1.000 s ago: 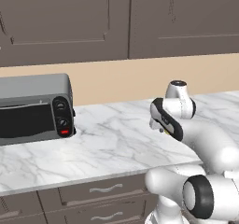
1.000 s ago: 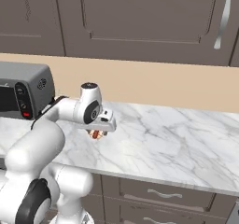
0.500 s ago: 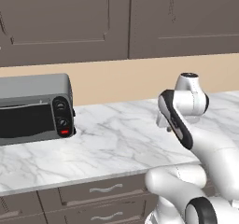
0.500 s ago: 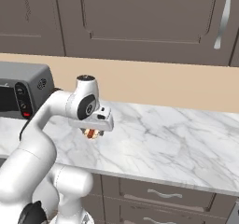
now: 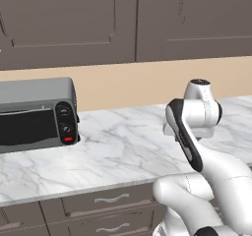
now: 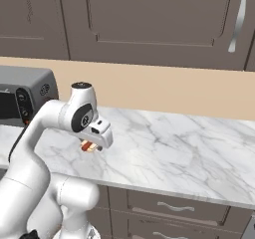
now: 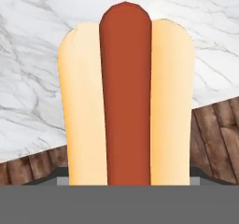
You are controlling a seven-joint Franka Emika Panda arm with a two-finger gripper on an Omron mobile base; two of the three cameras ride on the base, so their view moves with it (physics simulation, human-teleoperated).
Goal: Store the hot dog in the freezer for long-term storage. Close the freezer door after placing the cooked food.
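Hot dog (image 7: pixel 126 97): tan bun with a red-brown sausage along its middle. In the hand view it stands lengthwise from the bottom edge upward, close to the camera. In the right base view it shows as a small tan and red piece (image 6: pixel 89 146) just under the arm's hand, lifted above the desk and not resting on it.

Tool (image 6: pixel 92 142): at the end of the white arm, pointing down over the front part of the desk. It is clamped on the hot dog; the finger tips show as grey pieces at both sides of the bun in the hand view.

Desk (image 6: pixel 189 148): white marble top with grey veining, running the width of both base views. Grey drawer fronts with curved metal pulls (image 5: pixel 108 199) sit below its front edge. Past the edge, the hand view shows a brown wood-plank floor (image 7: pixel 219 134).

Toaster oven (image 5: pixel 37 114): small grey box with a dark glass door, two knobs and a red light on its right panel. It stands on the desk's left end against the wall, well apart from the hot dog.

Wall cabinets (image 5: pixel 123 21): dark grey-brown panelled doors above a tan back wall. A long pale bar handle (image 6: pixel 238 19) shows at the upper right of the right base view.
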